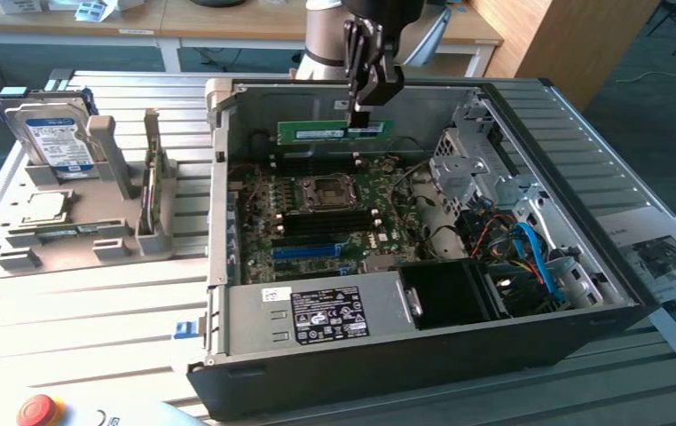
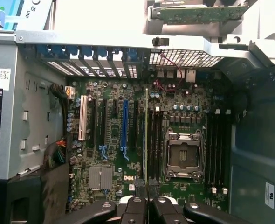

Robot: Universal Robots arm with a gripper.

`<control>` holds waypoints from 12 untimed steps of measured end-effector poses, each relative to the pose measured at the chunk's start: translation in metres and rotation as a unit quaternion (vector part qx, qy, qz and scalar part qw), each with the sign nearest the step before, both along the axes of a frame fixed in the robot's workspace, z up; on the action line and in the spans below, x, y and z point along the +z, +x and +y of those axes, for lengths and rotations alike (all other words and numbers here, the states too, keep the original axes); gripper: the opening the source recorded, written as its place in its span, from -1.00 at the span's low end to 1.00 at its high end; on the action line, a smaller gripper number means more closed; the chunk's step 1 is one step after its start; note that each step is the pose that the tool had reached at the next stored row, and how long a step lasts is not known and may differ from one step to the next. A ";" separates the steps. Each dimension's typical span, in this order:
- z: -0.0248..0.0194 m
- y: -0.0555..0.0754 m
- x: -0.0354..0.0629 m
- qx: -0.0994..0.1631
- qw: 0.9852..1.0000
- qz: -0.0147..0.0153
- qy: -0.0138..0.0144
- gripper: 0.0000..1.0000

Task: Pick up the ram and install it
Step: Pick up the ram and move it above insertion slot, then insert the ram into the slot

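The ram (image 1: 332, 131) is a long green stick held level in the air above the far part of the motherboard (image 1: 356, 209), inside the open computer case. My gripper (image 1: 361, 114) is shut on its upper edge, toward the end on the exterior view's right. In the wrist view the ram (image 2: 146, 135) appears edge-on as a thin strip running out from between my fingertips (image 2: 140, 190), hanging above the black memory slots (image 2: 156, 140) beside the CPU socket (image 2: 183, 155). A second group of black slots (image 2: 216, 149) lies on the socket's other side.
The case walls (image 1: 433, 351) ring the board, with the power supply (image 1: 314, 315) at the near side and a drive cage with cables (image 1: 486, 177) on the exterior view's right. A grey fixture (image 1: 107, 177) holding a hard drive (image 1: 54, 133) stands at the left. A red stop button (image 1: 39, 410) sits at the front.
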State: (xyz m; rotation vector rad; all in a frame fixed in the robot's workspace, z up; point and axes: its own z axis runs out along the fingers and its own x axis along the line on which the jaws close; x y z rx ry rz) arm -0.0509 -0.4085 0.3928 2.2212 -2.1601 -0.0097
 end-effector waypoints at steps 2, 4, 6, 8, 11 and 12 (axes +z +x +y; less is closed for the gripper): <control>0.0000 0.002 0.0000 0.000 1.000 0.000 0.000 -0.76; 0.0000 0.003 0.0000 0.000 1.000 0.000 0.000 -0.76; 0.0000 0.003 0.0000 0.000 1.000 0.000 0.000 -0.76; 0.0000 0.003 -0.0004 0.000 1.000 0.000 0.000 -0.76; 0.0000 0.003 -0.0004 0.000 1.000 0.000 0.000 -0.76; 0.0000 0.003 -0.0003 0.000 1.000 0.000 0.000 -0.76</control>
